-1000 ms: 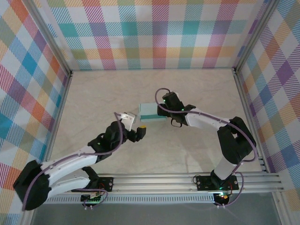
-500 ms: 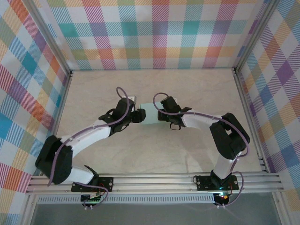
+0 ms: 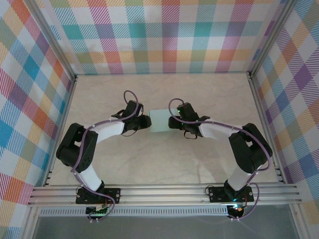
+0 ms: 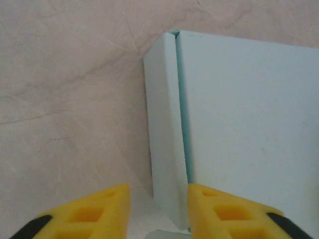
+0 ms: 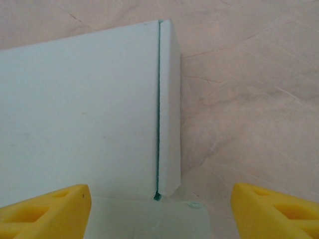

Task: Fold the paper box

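Observation:
The paper box [image 3: 159, 121] is a pale mint flat rectangular box lying in the middle of the table. My left gripper [image 3: 148, 122] is at its left end. In the left wrist view its yellow fingers [image 4: 94, 213] straddle the box's narrow left end flap [image 4: 166, 124]; the right finger lies against the box, the left one stands off it. My left gripper [image 4: 158, 211] is narrowly open. My right gripper [image 3: 172, 122] is at the box's right end, wide open [image 5: 162, 211], with the right end flap [image 5: 169, 109] and part of the box top [image 5: 79, 109] between its fingers.
The beige marbled tabletop [image 3: 199, 94] is ringed by checkered walls [image 3: 159, 35] on three sides. Aluminium rails [image 3: 164, 191] carrying both arm bases run along the near edge. Both arms arc inward toward the centre.
My left arm came down to the box's left end and its jaws narrowed around the flap. My right gripper stayed at the right end.

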You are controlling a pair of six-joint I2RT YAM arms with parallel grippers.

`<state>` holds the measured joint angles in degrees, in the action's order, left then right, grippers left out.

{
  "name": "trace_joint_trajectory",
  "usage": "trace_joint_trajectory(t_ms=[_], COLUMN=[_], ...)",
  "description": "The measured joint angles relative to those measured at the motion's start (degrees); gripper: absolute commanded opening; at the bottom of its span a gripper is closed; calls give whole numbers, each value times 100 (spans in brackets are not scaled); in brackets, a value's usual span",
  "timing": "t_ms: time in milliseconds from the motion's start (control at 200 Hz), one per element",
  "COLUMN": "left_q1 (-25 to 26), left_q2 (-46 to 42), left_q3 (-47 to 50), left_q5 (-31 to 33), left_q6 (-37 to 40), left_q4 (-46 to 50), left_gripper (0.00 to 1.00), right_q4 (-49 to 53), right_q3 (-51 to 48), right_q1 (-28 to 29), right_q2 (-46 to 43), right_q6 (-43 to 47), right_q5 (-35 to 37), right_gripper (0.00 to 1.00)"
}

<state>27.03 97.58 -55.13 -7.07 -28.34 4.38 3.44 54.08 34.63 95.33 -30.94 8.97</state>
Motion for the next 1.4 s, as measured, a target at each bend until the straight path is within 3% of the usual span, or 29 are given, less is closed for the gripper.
trace_joint_trajectory(t_ms=[535,850,1080,1190,1400], left_q1=[-262,-442,-446,-463,-461], left_q2=[83,83,83,83,-269], left_q3=[278,463,476,487,887], left_q5=[-544,-706,-702,-684,-398], left_q6=[-70,-83,-81,-81,-20], left_q4=[-643,-975,-1016,-1016,-1067], left_gripper=[26,25,26,29,50], right_q4=[-1191,-1827,-2339,-2479,-2524], right_q3=[-557,-533,-533,-529,-529], right_q1=[-1038,-1215,-1233,-1285,-1318], right_q2=[-245,542,752,752,748], right_q6=[-767,-1266,-1700,-1867,-2072], right_q5=[-2109,-3316,-3917,-4039,-4148], right_gripper=[75,68,54,50,43])
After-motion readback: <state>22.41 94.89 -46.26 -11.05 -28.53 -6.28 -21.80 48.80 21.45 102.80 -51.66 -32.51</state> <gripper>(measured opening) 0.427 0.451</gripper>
